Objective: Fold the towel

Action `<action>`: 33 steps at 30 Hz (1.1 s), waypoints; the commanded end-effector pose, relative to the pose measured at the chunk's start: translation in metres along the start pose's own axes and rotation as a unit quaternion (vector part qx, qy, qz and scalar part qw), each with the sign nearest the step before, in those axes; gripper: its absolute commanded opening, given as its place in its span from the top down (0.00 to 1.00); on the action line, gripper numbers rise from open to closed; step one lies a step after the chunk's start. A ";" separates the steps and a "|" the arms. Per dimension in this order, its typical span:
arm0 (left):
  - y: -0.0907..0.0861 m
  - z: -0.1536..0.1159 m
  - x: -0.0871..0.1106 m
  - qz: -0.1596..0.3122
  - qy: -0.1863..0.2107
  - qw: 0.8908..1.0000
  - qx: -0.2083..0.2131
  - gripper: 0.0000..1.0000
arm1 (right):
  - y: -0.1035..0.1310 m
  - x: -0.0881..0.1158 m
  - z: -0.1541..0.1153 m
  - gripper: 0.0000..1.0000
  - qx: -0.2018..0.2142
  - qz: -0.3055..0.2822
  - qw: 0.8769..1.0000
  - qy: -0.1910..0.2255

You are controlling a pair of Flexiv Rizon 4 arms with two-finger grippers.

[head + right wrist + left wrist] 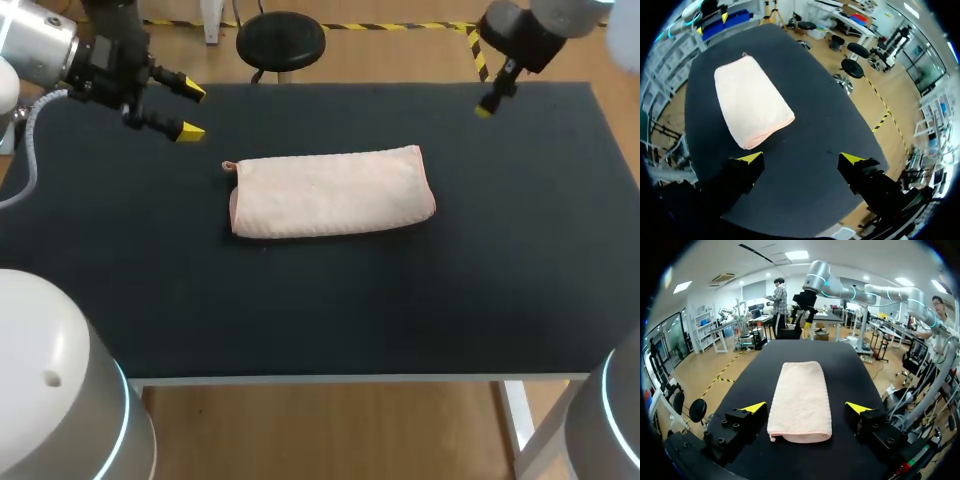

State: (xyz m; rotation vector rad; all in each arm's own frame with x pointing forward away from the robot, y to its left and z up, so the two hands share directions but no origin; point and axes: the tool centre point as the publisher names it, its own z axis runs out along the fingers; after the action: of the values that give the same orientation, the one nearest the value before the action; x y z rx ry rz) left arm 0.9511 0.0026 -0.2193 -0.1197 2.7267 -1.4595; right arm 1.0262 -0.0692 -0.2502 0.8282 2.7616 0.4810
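Towel (330, 193) looks folded mid-table, so L gripper (190, 110) far left & R gripper (801, 159) far right hover clear, jaws wide, empty.

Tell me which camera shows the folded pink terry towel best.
The head view: the folded pink terry towel lies whole on the black table, every edge visible. The left wrist view shows it lengthwise, foreshortened, ahead of the left gripper; the right wrist view shows it from its other end, ahead of the right gripper.
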 end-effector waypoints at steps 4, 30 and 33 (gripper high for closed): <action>0.000 0.001 0.000 0.000 0.000 1.000 0.001 0.00 | -0.014 0.008 0.026 0.00 -0.232 0.341 0.899 0.148; 0.000 0.001 0.000 0.000 0.000 1.000 0.001 0.00 | -0.013 0.109 0.106 0.00 -0.137 0.537 0.761 0.336; 0.000 0.001 0.000 0.000 0.000 1.000 0.001 0.00 | -0.010 0.115 0.117 0.00 -0.117 0.533 0.766 0.340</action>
State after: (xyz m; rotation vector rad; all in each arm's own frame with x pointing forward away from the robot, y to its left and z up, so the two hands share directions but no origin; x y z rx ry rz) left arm 0.9514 0.0028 -0.2190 -0.1185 2.7288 -1.4595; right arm 0.9552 0.0102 -0.3601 2.0973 2.3925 1.4181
